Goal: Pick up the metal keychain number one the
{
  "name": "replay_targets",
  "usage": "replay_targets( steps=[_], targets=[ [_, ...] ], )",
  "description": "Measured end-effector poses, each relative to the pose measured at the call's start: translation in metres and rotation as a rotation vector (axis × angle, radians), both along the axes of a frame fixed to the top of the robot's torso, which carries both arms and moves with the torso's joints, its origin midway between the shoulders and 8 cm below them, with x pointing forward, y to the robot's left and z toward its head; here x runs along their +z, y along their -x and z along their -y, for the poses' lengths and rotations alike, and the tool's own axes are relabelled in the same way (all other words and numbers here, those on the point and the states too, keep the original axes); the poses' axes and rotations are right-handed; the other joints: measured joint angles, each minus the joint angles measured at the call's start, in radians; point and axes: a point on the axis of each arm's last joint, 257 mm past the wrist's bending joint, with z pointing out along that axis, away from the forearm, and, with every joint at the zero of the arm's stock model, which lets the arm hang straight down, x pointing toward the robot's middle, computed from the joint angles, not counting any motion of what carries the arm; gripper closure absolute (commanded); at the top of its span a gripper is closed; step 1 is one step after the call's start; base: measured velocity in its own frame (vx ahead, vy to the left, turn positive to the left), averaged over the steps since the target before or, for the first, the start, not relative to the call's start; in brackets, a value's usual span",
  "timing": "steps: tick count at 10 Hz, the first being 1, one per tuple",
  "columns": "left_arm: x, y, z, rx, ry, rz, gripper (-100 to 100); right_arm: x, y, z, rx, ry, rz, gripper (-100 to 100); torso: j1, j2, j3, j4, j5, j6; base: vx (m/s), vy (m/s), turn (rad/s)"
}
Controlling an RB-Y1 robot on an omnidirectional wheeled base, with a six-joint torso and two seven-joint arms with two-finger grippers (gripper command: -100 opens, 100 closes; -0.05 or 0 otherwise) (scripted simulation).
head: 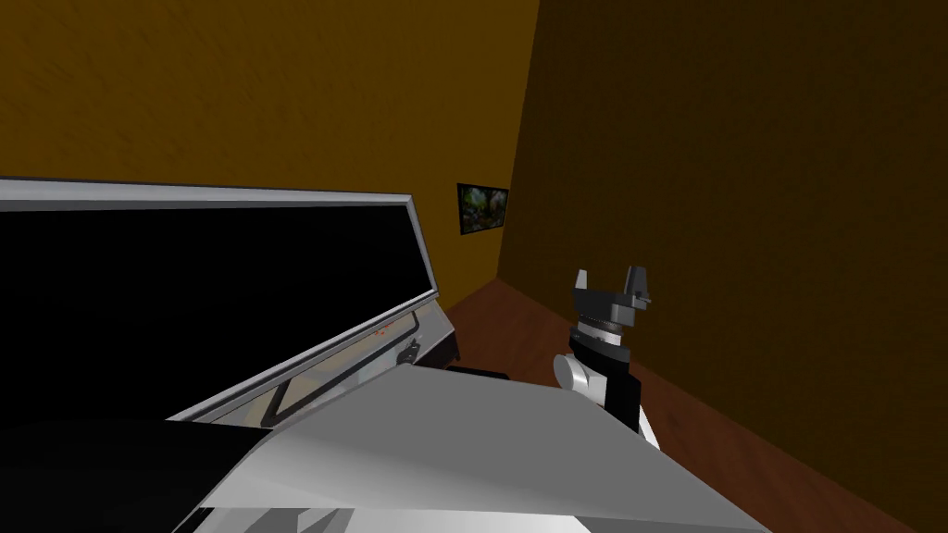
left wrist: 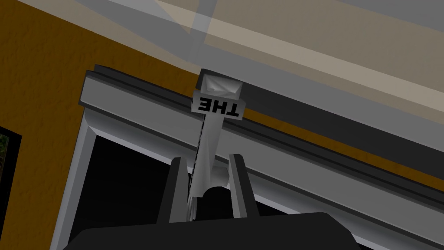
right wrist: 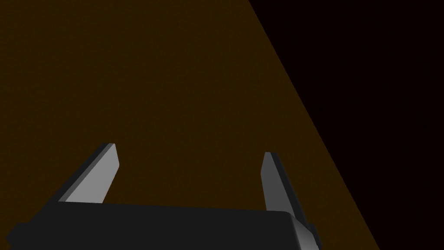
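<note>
The grey keychain (left wrist: 211, 139) stands lengthwise between the left pincer's (left wrist: 206, 159) fingers, gripped at its sides, with a thin chain alongside. Its far-end tag reads "THE", reversed.

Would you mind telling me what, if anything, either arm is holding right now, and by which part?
The left jaws hold the keychain by its narrow end, opposite the end lettered THE; the right jaws stand open, holding nothing.

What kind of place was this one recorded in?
Probably a room in a house: ochre walls meeting in a corner, a reddish-brown floor, and a framed picture on the wall.
</note>
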Motion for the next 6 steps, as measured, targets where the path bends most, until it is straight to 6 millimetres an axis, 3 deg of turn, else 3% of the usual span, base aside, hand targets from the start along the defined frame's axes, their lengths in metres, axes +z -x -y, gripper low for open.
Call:
replay_targets(
  steps=[4,6],
  targets=[
    [0.002,-0.026,0.020,-0.082,-0.009,-0.006,100,0.000,0.000,0.000,0.000,0.000,0.000,0,-0.001,0.000,0.000,0.000,0.000,0.000,0.011,-0.018,0.220],
    [0.004,-0.033,0.032,-0.125,-0.015,-0.007,100,0.000,0.000,0.000,0.000,0.000,0.000,0,-0.001,0.000,0.000,0.000,0.000,0.001,0.004,-0.005,0.081]
  ],
)
